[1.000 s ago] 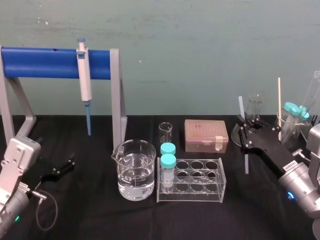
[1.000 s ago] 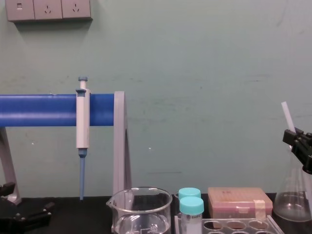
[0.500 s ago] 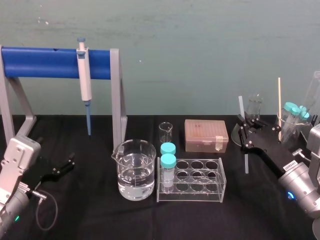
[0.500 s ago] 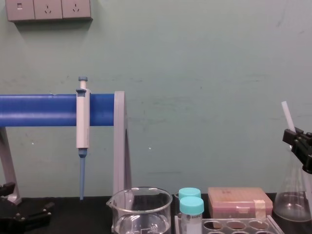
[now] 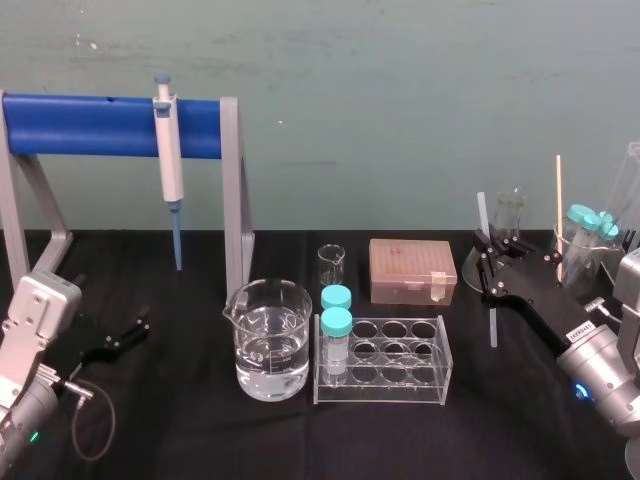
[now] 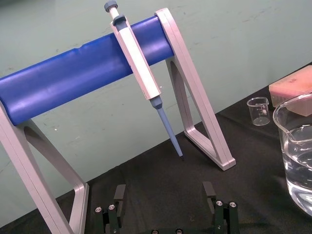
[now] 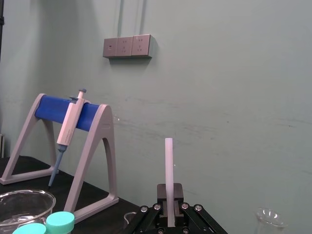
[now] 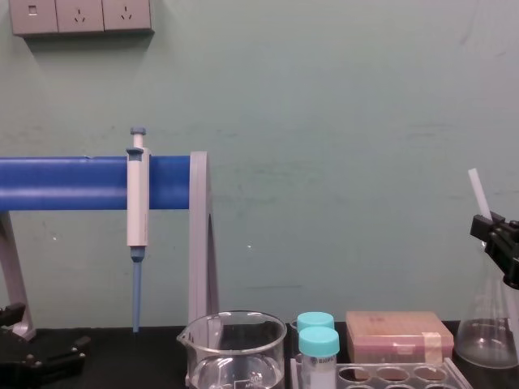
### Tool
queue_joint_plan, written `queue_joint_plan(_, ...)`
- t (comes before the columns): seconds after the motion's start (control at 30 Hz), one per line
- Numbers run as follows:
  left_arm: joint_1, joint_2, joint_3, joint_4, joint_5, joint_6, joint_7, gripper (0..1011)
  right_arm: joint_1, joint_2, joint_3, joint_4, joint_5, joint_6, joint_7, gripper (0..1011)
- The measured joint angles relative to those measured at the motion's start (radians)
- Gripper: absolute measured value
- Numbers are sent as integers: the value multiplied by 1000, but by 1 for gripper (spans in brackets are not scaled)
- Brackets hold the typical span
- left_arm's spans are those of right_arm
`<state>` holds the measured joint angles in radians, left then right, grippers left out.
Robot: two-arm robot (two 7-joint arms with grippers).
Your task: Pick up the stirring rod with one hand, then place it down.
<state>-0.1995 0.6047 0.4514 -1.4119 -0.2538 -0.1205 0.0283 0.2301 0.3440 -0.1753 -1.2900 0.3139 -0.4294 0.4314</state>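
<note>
Head view: a black-covered counter (image 5: 200,430) is running up to a plain teal wall (image 5: 400,90), and it is carrying a blue pipette stand (image 5: 90,125), a water-filled beaker (image 5: 270,345), a clear tube rack (image 5: 385,365) and a pink box (image 5: 410,270). At the right, the right gripper (image 5: 487,262) is clamping the stirring rod (image 5: 492,322) partway along its length. The rod's long axis is running nearly upright, with one end pointing up past the jaws and the other hanging down toward the counter. The left gripper (image 5: 135,328) is lying low at the left, well apart from the glassware. Left wrist view: the left jaws are standing wide apart with nothing between them, facing the stand and its hanging pipette (image 6: 139,63). Right wrist view: the right jaws are pressing closed on the rod, whose free end is rising straight up in front of the wall and a row of wall sockets (image 7: 127,46). Chest view: the rod's upper end is leaning slightly toward the robot's left above the gripper, and a conical flask (image 8: 486,328) is standing just behind and below.
</note>
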Motion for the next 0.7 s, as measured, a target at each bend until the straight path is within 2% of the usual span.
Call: queue_joint_plan(0.7, 0, 0, 0, 0, 0, 0, 0, 1000, 0, 0, 0, 0, 1, 0, 1, 72)
